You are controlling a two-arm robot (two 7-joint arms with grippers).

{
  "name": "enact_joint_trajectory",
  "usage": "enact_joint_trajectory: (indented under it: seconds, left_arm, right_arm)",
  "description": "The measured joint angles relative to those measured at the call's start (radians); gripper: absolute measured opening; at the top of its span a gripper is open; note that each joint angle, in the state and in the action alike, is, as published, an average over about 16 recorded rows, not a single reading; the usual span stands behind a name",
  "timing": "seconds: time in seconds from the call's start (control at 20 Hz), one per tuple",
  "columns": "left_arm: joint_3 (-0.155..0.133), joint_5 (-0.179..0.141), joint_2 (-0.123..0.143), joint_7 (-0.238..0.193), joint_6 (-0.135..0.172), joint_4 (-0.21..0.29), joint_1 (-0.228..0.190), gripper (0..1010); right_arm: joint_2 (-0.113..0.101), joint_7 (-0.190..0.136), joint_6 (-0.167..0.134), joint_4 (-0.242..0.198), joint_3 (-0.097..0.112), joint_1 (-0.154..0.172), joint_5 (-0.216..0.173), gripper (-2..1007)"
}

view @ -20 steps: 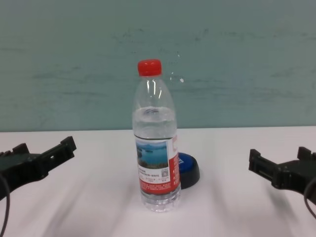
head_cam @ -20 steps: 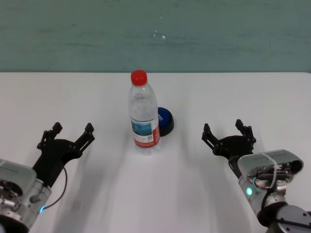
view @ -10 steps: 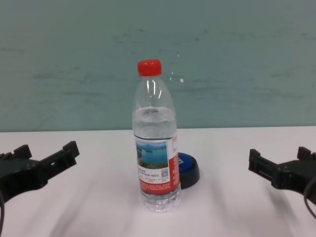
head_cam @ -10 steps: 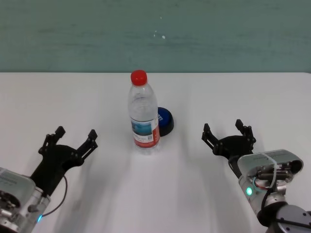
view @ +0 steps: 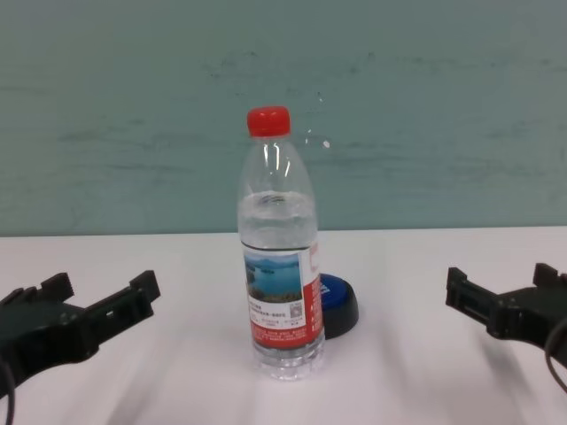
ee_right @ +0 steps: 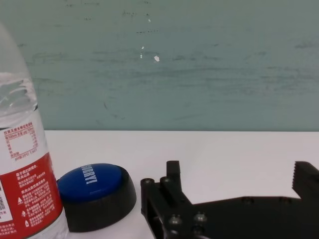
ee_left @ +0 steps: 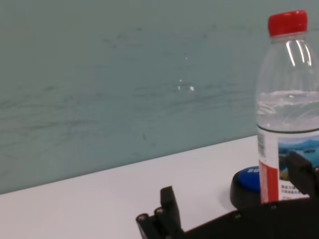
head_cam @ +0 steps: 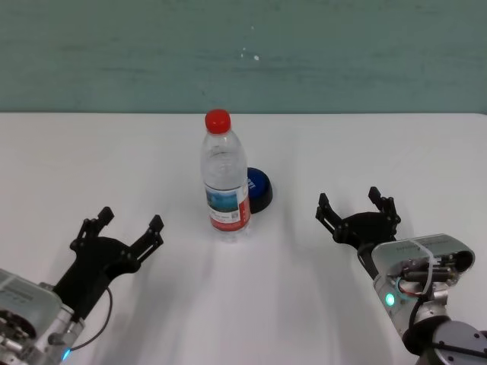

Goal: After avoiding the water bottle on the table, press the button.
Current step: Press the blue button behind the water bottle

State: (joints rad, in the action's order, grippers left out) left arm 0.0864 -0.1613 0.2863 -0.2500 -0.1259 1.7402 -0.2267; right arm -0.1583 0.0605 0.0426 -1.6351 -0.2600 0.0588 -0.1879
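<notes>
table [head_cam: 319,144]: plain white top, backed by a teal wall [head_cam: 243,53]; water bottle [head_cam: 225,176]: clear plastic, red cap, red-and-white label with a blue landscape picture, standing upright near the middle of the table, partly filled; button [head_cam: 259,189]: blue top on a black dome base, sitting just behind the bottle and to the robot's right of it, partly hidden by the bottle in the chest view, very close to the bottle's base, contact not discernible; left gripper [head_cam: 128,226]: black, fingers spread wide, holding nothing, low over the table on the robot's left, well apart from the bottle and pointing towards it; right gripper [head_cam: 356,205]: black, fingers spread wide, holding nothing, low over the table on the robot's right, well apart from the button and the bottle.
</notes>
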Motion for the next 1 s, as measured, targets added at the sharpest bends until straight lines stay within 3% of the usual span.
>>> enact_joint_trajectory:
  seconds: [1.0]
  left_arm:
    - [0.062, 0.048, -0.021, 0.012, -0.014, -0.013, 0.027, 1010]
  right_arm:
    - [0.0, 0.0, 0.0, 0.0, 0.0, 0.0, 0.0, 1004]
